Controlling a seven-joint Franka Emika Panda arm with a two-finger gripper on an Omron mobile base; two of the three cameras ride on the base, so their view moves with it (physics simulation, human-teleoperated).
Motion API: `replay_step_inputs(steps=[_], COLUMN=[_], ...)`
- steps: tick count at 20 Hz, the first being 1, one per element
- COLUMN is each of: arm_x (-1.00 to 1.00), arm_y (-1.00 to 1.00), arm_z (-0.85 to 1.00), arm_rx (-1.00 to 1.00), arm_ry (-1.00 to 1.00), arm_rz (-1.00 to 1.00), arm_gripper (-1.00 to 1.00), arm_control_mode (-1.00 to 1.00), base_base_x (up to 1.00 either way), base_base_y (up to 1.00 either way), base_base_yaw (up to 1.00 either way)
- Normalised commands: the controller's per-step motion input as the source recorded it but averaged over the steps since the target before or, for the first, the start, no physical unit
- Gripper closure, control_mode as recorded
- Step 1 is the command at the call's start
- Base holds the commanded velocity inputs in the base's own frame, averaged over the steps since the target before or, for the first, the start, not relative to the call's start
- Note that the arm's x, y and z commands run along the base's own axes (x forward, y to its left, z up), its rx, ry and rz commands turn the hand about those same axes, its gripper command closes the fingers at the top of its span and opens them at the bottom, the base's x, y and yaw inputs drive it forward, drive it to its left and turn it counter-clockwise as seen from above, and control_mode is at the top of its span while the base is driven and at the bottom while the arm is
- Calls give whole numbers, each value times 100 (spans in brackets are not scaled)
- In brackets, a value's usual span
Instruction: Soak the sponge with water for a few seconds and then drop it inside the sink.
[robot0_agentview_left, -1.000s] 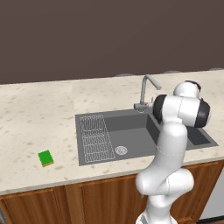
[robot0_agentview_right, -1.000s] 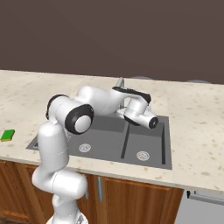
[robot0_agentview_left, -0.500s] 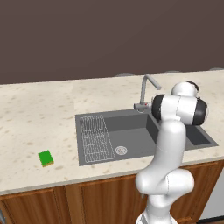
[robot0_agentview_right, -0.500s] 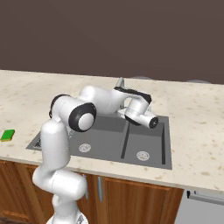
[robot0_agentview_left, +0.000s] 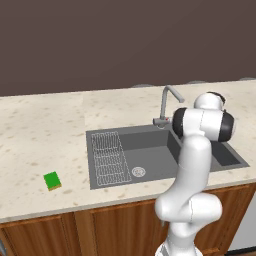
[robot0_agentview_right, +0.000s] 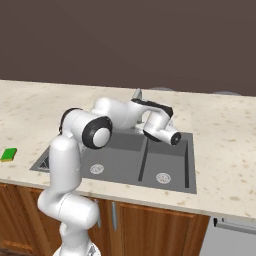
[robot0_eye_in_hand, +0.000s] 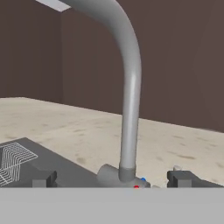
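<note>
My gripper (robot0_eye_in_hand: 112, 178) was wide open and held nothing. It pointed at the faucet (robot0_eye_in_hand: 129, 100), just in front of it, above the sink (robot0_agentview_left: 155, 150). No water ran. The sponge (robot0_agentview_left: 52, 180) lay flat on the counter (robot0_agentview_left: 45, 135), far off to the hand's left, past the drainboard (robot0_agentview_left: 109, 157). I guessed I must swing left for it.

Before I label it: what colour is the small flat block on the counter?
Bright green sponge, yellow-brown underside; clearest in left base view.
</note>
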Motion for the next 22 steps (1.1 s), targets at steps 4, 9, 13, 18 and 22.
replay_step_inputs(steps=[4, 9, 13, 18, 22], arm_x=[24, 20, 17, 18, 23], arm_y=[0, 0, 0, 0, 0], arm_z=[-3, -3, -5, -9, -14], arm_rx=[0, 0, 0, 0, 0], arm_ry=[0, 0, 0, 0, 0], arm_rz=[0, 0, 0, 0, 0], arm_gripper=[-100, -100, -100, -100, -100], arm_control_mode=[-100, -100, -100, -100, -100], base_base_x=[0, 0, 0, 0, 0], base_base_y=[0, 0, 0, 0, 0], base_base_yaw=[0, 0, 0, 0, 0])
